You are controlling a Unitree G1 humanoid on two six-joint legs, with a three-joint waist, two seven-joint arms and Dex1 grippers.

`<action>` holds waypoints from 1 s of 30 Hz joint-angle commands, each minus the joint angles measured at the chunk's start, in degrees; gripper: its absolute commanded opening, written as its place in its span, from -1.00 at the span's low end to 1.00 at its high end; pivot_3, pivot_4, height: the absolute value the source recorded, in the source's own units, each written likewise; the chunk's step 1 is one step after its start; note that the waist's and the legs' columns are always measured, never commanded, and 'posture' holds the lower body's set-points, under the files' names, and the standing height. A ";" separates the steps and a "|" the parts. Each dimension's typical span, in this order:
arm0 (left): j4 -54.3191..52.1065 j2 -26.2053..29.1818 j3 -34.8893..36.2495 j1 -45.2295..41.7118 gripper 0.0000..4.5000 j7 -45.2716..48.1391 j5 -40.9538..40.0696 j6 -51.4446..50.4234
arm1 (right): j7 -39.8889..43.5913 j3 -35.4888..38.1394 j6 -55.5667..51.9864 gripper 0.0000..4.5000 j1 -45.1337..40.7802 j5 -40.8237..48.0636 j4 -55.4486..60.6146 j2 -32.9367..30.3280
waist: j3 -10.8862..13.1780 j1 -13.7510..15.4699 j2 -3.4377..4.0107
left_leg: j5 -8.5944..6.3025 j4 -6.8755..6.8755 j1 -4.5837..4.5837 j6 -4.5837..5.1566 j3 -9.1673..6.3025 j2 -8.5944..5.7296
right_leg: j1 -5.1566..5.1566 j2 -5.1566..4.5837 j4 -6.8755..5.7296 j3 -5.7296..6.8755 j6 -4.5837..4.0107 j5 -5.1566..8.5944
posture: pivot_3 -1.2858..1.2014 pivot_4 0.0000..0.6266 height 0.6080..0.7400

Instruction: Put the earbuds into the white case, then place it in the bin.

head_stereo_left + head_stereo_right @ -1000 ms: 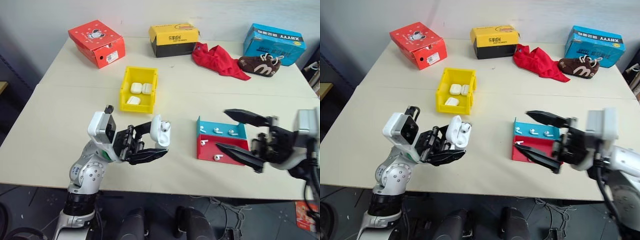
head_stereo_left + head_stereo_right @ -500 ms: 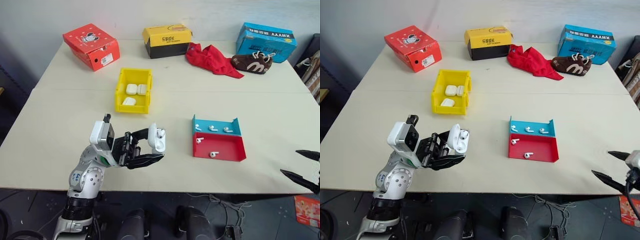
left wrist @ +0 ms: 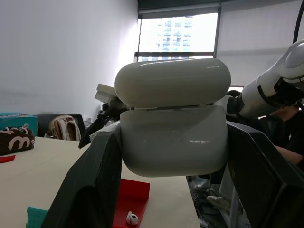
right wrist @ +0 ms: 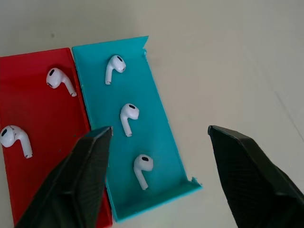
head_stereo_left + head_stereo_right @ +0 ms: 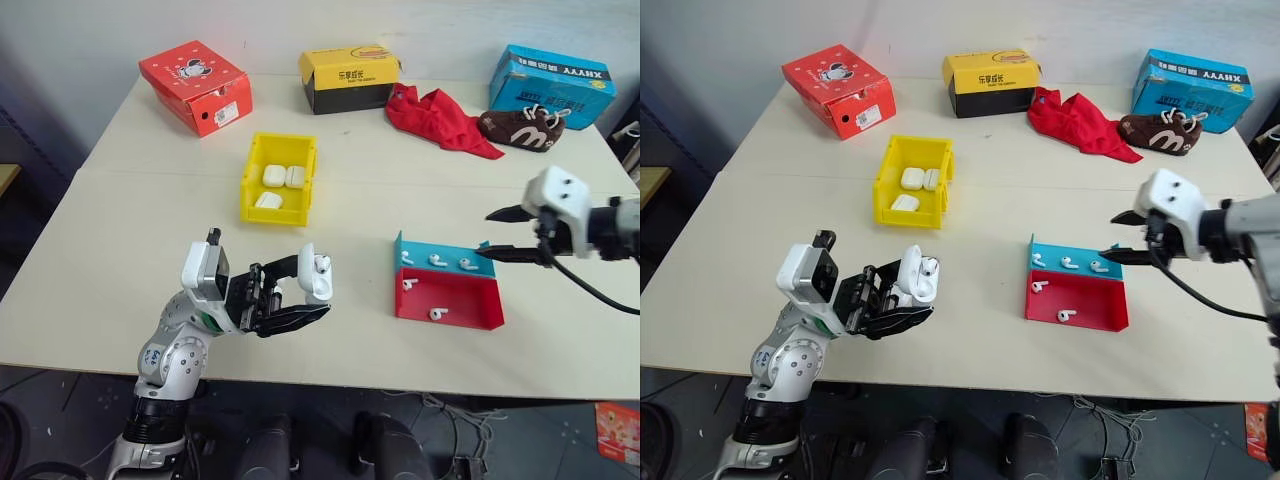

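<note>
The right gripper (image 4: 156,142), jaws apart and empty, has swung in from the table's near right edge, where it was half a second ago, to hang over the blue half of the red-and-blue tray (image 5: 480,312), just above three of the earbuds (image 4: 127,115). That suggests a second bud is about to be picked. The left gripper (image 5: 300,295) stays clamped on the white case (image 5: 316,276), lid open with one bud already seated, near the table's front edge and well apart from the bin (image 5: 250,170), which holds three more cases.
</note>
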State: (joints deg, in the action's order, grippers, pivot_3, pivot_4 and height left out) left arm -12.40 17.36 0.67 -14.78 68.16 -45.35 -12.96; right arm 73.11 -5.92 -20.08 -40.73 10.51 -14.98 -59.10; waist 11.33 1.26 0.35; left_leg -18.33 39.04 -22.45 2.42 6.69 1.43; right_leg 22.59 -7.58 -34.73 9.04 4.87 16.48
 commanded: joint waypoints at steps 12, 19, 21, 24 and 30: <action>-5.69 0.82 -0.25 1.88 0.24 -2.47 -1.04 -1.50 | 7.71 -15.04 3.96 -0.18 -14.06 -17.26 -16.93 6.06 | 0.00 -0.30 0.00 | 0.03 0.01 -0.01 0.03 0.09 0.01 | -0.02 0.11 -0.16 0.00 0.09 -0.04 | 0.03 -0.52 1.00; -5.76 1.09 -0.24 2.43 0.24 -2.47 -0.78 -1.20 | 7.99 -17.03 5.75 -0.18 -15.03 -21.53 -18.80 7.92 | 0.00 -1.05 0.00 | 0.05 0.02 0.00 -0.02 0.08 0.02 | -0.01 0.11 -0.21 -0.01 0.09 -0.04 | 0.03 -0.52 1.00; -5.64 1.14 -0.25 2.53 0.24 -2.27 -0.67 -1.03 | 8.05 -17.43 6.39 -0.18 -15.64 -22.62 -19.94 8.35 | 0.00 -1.36 0.00 | 0.05 0.02 0.01 -0.02 0.09 0.02 | -0.02 0.11 -0.22 -0.02 0.09 -0.04 | 0.03 -0.52 1.00; -5.27 1.26 -0.22 2.76 0.24 -1.74 -0.50 -0.62 | 8.29 -18.24 6.94 -0.18 -16.60 -24.49 -21.65 8.60 | 0.00 -1.49 0.00 | 0.06 0.02 0.02 -0.02 0.09 0.02 | -0.02 0.12 -0.23 -0.03 0.09 -0.04 | 0.03 -0.52 1.00; -4.75 1.52 -0.07 2.94 0.24 -1.12 -0.40 -0.14 | 8.51 -17.91 6.97 -0.18 -16.68 -25.05 -22.62 9.65 | 0.00 -1.48 0.00 | 0.07 0.02 0.04 -0.04 0.10 0.04 | -0.02 0.12 -0.24 -0.04 0.08 -0.04 | 0.03 -0.52 1.00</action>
State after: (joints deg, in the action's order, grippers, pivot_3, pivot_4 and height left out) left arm -15.71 18.64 0.09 -12.38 66.48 -45.48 -13.95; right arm 81.06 -24.40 -13.55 -56.95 -13.76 -37.40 -49.36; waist 11.33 -0.22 0.36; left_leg -18.27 39.06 -22.40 2.38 6.79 1.46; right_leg 22.56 -7.46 -34.97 8.99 4.95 16.44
